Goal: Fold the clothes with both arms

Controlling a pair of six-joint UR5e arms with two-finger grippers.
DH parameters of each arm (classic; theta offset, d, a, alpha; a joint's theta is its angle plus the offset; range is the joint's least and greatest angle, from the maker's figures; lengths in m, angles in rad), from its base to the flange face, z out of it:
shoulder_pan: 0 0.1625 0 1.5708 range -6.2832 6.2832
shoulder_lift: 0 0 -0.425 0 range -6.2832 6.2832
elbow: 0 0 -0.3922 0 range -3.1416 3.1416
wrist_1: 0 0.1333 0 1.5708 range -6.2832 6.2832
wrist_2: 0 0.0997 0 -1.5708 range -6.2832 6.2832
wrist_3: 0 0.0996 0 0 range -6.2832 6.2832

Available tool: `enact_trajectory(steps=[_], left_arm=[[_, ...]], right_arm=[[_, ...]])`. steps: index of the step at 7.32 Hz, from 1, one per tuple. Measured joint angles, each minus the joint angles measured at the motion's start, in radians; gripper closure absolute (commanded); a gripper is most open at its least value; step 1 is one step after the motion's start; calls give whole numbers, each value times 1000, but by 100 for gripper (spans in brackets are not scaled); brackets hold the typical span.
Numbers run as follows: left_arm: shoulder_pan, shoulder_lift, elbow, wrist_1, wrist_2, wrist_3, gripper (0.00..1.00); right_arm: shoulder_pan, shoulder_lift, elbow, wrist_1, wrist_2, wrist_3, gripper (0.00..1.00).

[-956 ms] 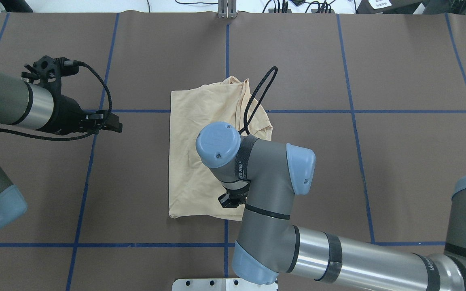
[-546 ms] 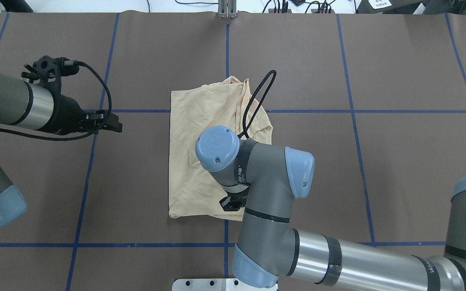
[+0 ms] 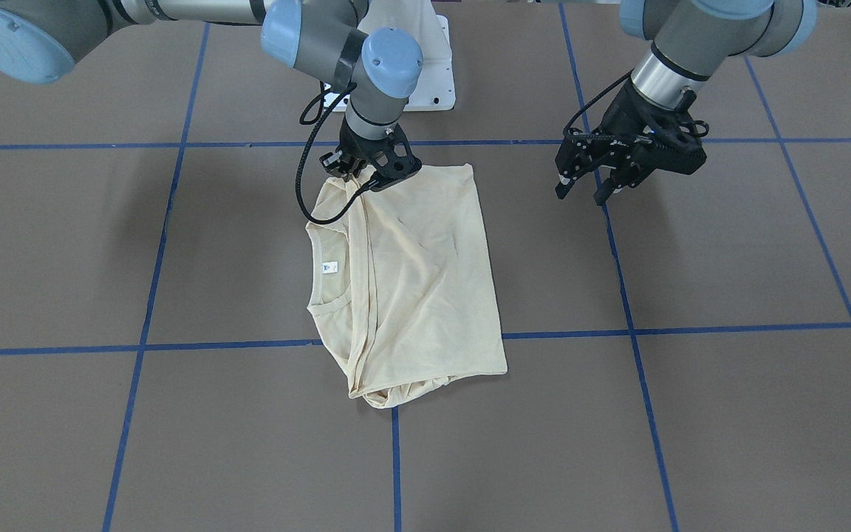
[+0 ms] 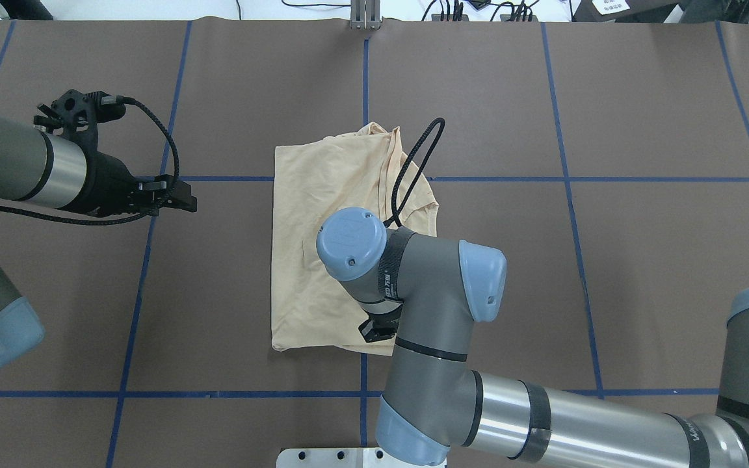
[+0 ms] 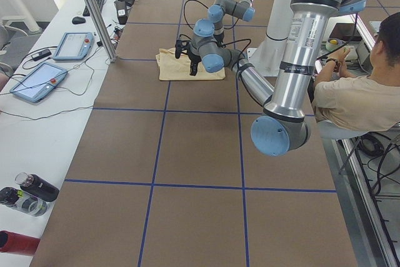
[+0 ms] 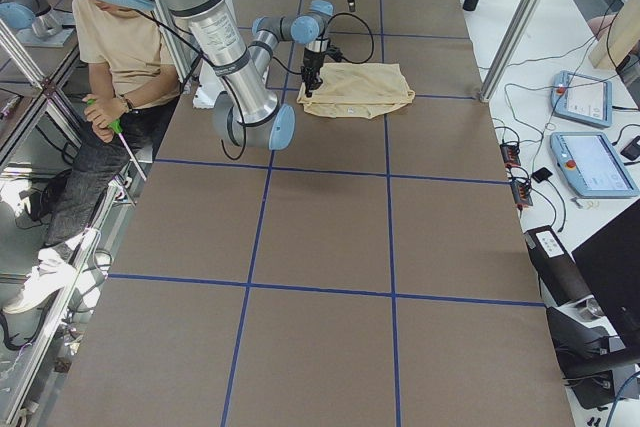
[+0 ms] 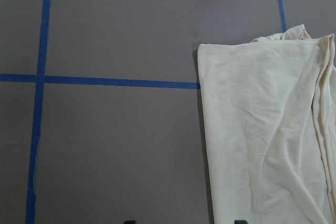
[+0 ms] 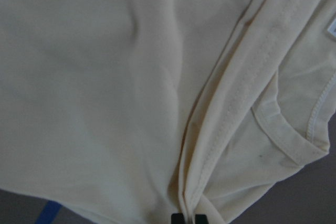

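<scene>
Two grippers, seen overhead: right gripper (image 3: pixel 371 174) pinches the T-shirt (image 4: pixel 322 214) at its six-o'clock edge, jaws nearly closed. Left gripper (image 4: pixel 186 200) hovers at nine o'clock, jaws wide, empty. Shirt lies twelve-to-six, centre of the bench (image 4: pixel 608 260).

A robotics lab: brown table (image 4: pixel 641 273) gridded with blue tape (image 4: pixel 569 179), teach pendants (image 5: pixel 76 45) on a side bench (image 5: pixel 37 142).

A brown desk (image 4: pixel 641 97) is seen crossed by blue tape lines (image 4: pixel 569 195). From the left-end camera, a teach pendant (image 5: pixel 78 45) is spotted at ten o'clock, a dark bottle (image 5: pixel 37 187) at eight, a seated person (image 5: pixel 356 98) at three.
</scene>
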Motion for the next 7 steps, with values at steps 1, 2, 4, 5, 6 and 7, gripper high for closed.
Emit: enact_trajectory(steps=[1,2,4,5,6,7], left_arm=[[0,-1,-1,0,0,-3,30],[0,-1,-2,0,0,-5,30],[0,-2,-5,0,0,-7,30],[0,-3,-7,0,0,-11,30],[0,-7,-8,-1,5,-25,30],[1,-11,-8,-1,13,-39,29]], right_arm=[[2,-7,14,-11,0,0,100],[7,-22,47,-37,0,1,100],[-5,-102,134,-65,0,50,89],[-25,-132,154,-61,0,126,79],[-38,-142,155,-45,0,201,73],[-35,-147,150,-24,0,241,57]])
